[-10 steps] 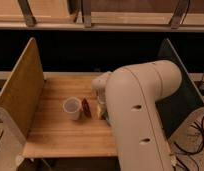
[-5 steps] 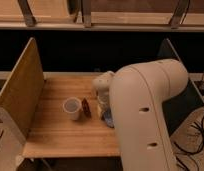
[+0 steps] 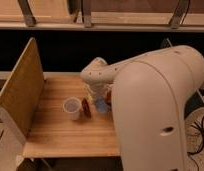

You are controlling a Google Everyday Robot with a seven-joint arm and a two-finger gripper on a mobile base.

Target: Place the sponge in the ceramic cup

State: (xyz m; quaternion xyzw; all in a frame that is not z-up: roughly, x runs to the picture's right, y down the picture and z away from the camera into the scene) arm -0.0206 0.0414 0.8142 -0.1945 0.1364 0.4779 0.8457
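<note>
gripper (image 3: 98, 96) up at pale blue squarish soft sponge (image 3: 101, 105) | grip: cannot tell | small white ceramic cup (image 3: 72, 108) near

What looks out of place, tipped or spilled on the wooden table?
Nothing stands out. The ceramic cup stands upright, a small dark red object beside it; the gripper is raised, at the sponge, its grip unclear.

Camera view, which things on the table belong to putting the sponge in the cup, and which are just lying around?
Job: sponge, pale blue; ceramic cup, white, left of it; gripper, raised well above the table.
Lying about: dark red object, between cup and sponge; wooden side panel, left.
</note>
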